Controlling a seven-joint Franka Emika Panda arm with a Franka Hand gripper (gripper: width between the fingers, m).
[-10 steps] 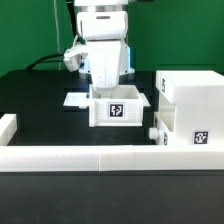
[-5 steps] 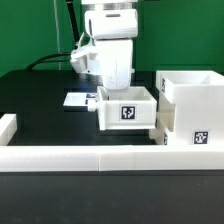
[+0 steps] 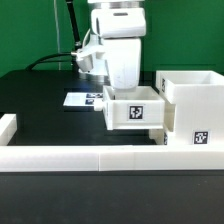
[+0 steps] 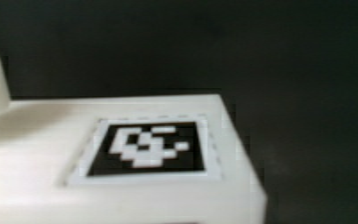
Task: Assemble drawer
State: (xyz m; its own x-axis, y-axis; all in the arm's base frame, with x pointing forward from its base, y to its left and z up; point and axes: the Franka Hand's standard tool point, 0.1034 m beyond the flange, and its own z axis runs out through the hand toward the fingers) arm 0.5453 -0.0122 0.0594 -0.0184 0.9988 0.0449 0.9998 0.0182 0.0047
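A small white tray (image 3: 134,108) of the drawer, open at the top and marked with a black-and-white tag on its near face, is seen near the middle of the table toward the front edge, directly under the arm. Whether it rests on the black table (image 3: 40,105) or is lifted cannot be told. Its side lies just beside the large cube case (image 3: 192,108), which stands at the front corner on the exterior view's right; a second small piece (image 3: 157,133) is tucked low between them. In the wrist view a tagged white surface (image 4: 144,150) is filled close up and blurred. The gripper (image 3: 120,84) is lowered to the tray's back wall; its fingers are nearly closed and hold the wall. The marker board (image 3: 80,99) lies behind. Low white wall segments (image 3: 70,160) edge the front.
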